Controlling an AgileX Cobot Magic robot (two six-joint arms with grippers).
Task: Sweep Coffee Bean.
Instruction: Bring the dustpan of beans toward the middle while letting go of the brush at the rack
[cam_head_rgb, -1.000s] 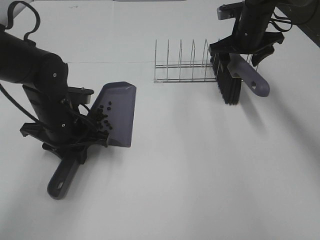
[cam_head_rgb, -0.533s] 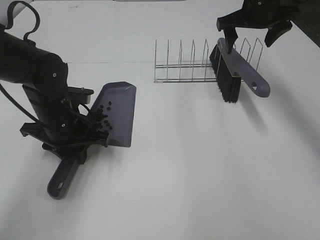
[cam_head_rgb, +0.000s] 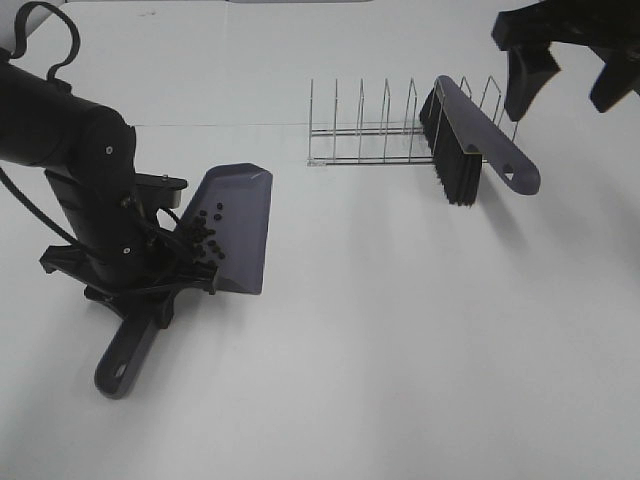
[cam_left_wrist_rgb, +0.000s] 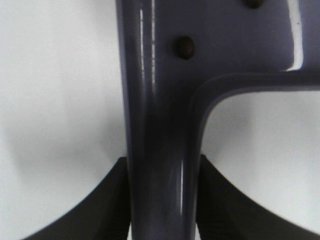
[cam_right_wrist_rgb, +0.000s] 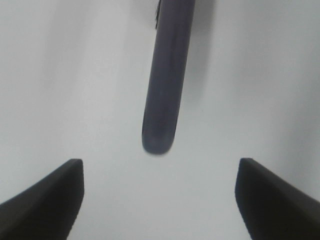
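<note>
— Any writing, label, brand or number to read anywhere?
— None. Nothing legible on the dustpan, nothing on the brush, nothing on the wire rack.
— And on the arms or the table?
— No marks readable there either; close wrist views too blurred and plain to give any sign.

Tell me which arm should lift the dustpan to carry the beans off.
Left. The left gripper is already shut on the dustpan handle, with the coffee beans lying in the pan. The right gripper is open, raised clear of the brush leaning on the wire rack, far across the table.
</note>
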